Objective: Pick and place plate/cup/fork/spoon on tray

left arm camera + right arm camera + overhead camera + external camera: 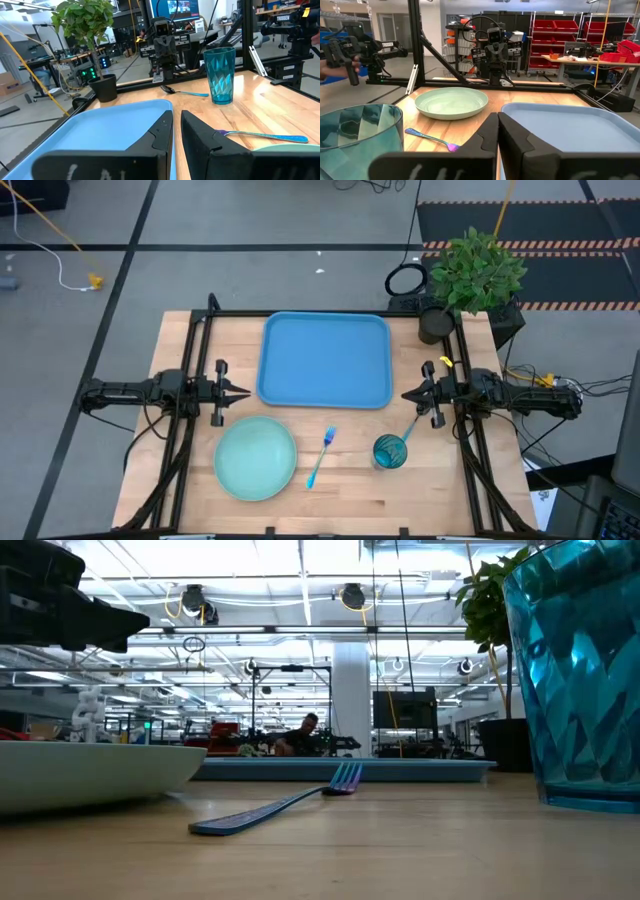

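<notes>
The blue tray (325,360) lies at the table's far middle. The mint-green plate (255,458) lies on the table near the front, left of the blue fork (321,457). The teal cup (390,451) stands upright to the fork's right. The spoon (412,425) lies flat just beyond the cup; it also shows in the left wrist view (182,92). My left gripper (243,392) hovers shut at the tray's left edge, just beyond the plate's far side. My right gripper (408,394) hovers shut at the tray's right edge, beyond the spoon. Both are empty.
A potted plant (470,275) in a dark pot (435,325) stands at the table's far right corner. A black frame rail (300,313) runs along the table's far side behind the tray. Bare wood (350,500) lies along the front edge.
</notes>
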`<move>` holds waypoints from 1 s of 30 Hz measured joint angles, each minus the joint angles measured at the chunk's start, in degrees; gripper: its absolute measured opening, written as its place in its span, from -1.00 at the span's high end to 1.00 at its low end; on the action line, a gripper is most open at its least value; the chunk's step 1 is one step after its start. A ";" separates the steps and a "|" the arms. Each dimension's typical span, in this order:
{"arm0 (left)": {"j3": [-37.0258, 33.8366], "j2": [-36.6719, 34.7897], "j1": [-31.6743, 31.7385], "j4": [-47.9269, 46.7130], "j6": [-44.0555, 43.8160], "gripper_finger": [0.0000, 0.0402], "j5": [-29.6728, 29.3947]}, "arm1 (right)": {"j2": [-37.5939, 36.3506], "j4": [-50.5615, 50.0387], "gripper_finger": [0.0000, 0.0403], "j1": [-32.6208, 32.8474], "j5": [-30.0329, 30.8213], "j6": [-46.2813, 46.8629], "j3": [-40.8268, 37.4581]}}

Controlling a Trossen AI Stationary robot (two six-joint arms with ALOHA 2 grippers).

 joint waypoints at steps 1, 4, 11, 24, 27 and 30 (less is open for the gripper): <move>0.00 0.02 0.00 0.04 0.30 0.79 -0.19 | -0.02 -0.01 1.00 0.01 0.01 -0.01 0.00; 0.00 0.02 -0.02 0.60 1.46 0.79 -1.05 | -0.02 0.01 1.00 -0.01 0.01 0.01 0.00; 0.00 0.00 -0.02 3.21 -0.70 0.79 -1.06 | 0.00 0.01 1.00 0.01 0.01 -0.01 0.00; 9.91 2.73 -0.02 24.60 -6.36 0.79 0.51 | -0.02 0.12 1.00 0.01 -0.01 -0.01 0.00; 17.04 6.74 -0.02 20.72 -5.88 0.79 0.50 | -0.01 0.12 1.00 0.01 -0.01 -0.01 0.00; 24.68 12.26 -0.02 17.52 -5.11 0.79 0.53 | 0.00 0.54 1.00 0.01 0.03 -0.17 0.00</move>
